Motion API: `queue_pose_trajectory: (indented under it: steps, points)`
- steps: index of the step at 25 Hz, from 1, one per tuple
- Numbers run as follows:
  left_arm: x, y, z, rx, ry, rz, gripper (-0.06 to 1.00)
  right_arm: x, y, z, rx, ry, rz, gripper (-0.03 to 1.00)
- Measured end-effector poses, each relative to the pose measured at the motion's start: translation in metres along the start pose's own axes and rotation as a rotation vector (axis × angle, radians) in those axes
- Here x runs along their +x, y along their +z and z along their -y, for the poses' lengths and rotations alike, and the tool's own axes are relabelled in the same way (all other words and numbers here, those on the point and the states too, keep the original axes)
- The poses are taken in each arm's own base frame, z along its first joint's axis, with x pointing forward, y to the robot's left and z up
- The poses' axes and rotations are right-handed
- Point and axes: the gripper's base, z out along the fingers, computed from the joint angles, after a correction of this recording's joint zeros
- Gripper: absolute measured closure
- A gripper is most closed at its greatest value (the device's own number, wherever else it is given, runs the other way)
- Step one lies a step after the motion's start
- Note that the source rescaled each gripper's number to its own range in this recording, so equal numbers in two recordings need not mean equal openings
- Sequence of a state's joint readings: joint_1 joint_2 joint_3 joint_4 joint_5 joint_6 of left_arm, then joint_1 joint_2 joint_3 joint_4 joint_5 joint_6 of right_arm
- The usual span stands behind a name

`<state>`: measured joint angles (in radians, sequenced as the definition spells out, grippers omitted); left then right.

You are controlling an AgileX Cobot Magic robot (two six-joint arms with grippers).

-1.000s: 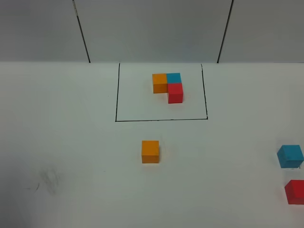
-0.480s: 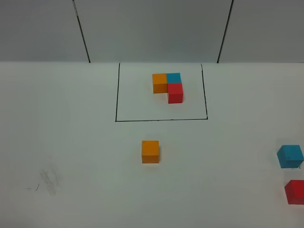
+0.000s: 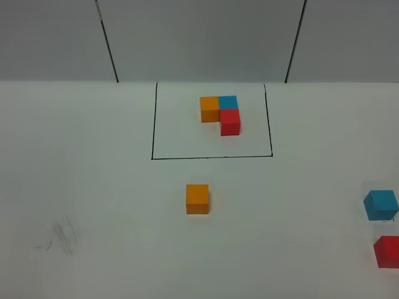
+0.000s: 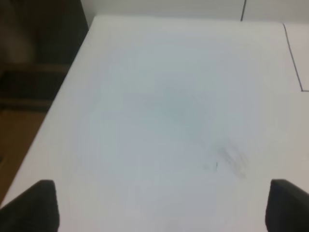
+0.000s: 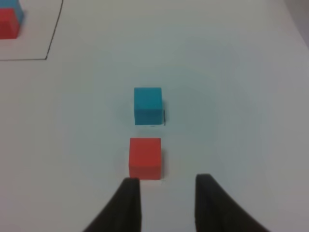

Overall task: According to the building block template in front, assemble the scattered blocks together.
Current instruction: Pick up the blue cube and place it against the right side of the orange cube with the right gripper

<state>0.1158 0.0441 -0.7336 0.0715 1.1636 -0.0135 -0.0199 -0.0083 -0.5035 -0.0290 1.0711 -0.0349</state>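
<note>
The building block template (image 3: 219,112) is an L of orange, blue and red cubes inside a black outline (image 3: 151,124) at the back middle. The scattered orange cube (image 3: 197,199) lies in front of the outline. The scattered blue cube (image 3: 381,205) and red cube (image 3: 388,251) lie at the right edge. Neither gripper shows in the exterior view. My right gripper (image 5: 166,180) is open and empty, just short of the red cube (image 5: 145,157), with the blue cube (image 5: 147,105) beyond it. My left gripper (image 4: 161,208) is open wide over bare table.
A grey scuff mark (image 3: 62,235) is on the white table at the front left; it also shows in the left wrist view (image 4: 229,159). The table's left edge (image 4: 63,96) drops off to a dark floor. A grey panelled wall (image 3: 199,37) stands behind the table.
</note>
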Motion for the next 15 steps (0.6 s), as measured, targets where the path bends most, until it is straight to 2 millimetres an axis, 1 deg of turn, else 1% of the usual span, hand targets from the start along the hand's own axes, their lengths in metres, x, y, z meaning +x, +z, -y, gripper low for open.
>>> queue_pose_trajectory:
  steps: [3, 6, 12, 15]
  points:
    - [0.018, 0.015, 0.0, -0.008, -0.022, -0.034, 0.09, 0.0, 0.0, 0.0, 0.0, 0.0, 0.0, 0.97]
    - [0.028, 0.029, 0.001, -0.012, -0.025, -0.079, 0.1, 0.0, 0.0, 0.0, 0.0, 0.0, 0.0, 0.97]
    - [0.035, 0.045, 0.007, 0.04, 0.003, -0.095, 0.11, 0.0, 0.0, 0.0, 0.0, 0.0, 0.0, 0.97]
    - [0.035, 0.047, 0.01, 0.069, 0.006, -0.087, 0.12, 0.0, 0.0, 0.0, 0.0, 0.0, 0.0, 0.97]
